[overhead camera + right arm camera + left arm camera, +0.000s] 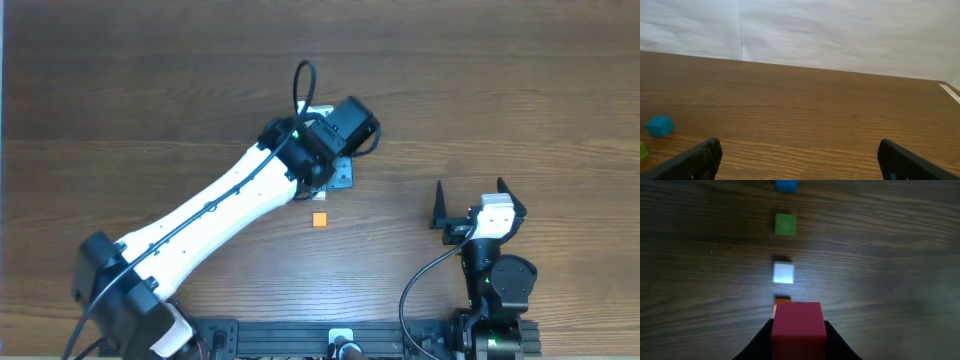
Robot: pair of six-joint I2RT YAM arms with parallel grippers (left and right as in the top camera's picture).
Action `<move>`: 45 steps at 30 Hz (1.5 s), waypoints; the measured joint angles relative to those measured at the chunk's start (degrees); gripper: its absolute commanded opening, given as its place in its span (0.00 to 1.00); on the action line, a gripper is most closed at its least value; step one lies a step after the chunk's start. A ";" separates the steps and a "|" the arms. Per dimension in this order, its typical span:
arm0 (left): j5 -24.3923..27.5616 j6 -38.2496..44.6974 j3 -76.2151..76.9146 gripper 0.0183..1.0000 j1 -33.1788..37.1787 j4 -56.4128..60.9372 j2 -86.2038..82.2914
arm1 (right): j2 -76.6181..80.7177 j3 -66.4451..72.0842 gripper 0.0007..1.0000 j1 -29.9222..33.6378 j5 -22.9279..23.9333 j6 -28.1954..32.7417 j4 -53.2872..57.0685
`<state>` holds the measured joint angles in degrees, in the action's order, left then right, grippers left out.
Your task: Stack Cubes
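Left arm (210, 215) lay stretched diagonally over wooden table (520, 90), toward middle. Left gripper (799, 339) clamped on red cube (799, 322), fingers tight against two opposite sides, cube held above table. Beyond it, row of cubes in line, each apart: orange cube (319, 220) partly hidden behind red one, then white cube (784, 273), green cube (785, 224), blue cube (786, 185). Right gripper (470, 205) sat near own base, jaws spread wide, nothing between them

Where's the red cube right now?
The red cube is clamped in the left gripper, held above the table's middle; the orange cube lies nearest, the white cube just beyond.
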<state>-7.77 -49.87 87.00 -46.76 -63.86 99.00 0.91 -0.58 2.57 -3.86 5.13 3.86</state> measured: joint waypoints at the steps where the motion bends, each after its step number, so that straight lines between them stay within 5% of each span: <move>1: 0.02 0.24 0.00 0.12 0.22 -0.17 1.14 | 0.00 0.00 0.99 0.00 0.00 0.02 0.00; 45: 1.97 3.82 -9.68 0.13 1.86 10.84 9.55 | 0.00 0.00 0.99 0.00 0.00 0.04 0.00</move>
<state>-5.80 -46.04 77.32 -44.91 -53.01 108.55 0.91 -0.58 2.57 -3.86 5.17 3.86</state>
